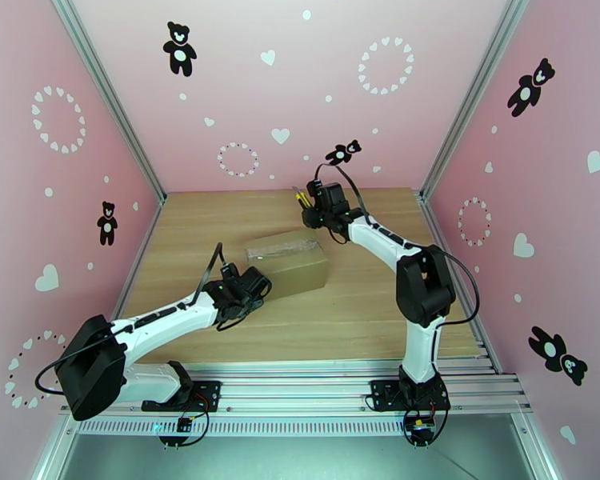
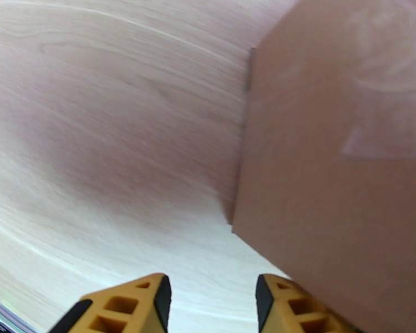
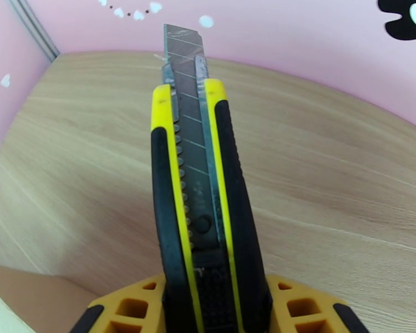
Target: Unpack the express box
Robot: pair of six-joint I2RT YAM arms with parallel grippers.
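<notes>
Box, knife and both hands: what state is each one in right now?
Box: closed, flaps down, shiny tape along the top, flat on the table.
Knife: blade slid out, gripped by its handle, off the table.
Left hand: open, nothing between its fingers, right at the box's near left end.
Right hand: shut on the knife.

Light wood table (image 1: 364,314); taped express box (image 1: 290,270) resting near centre, slightly left.
</notes>
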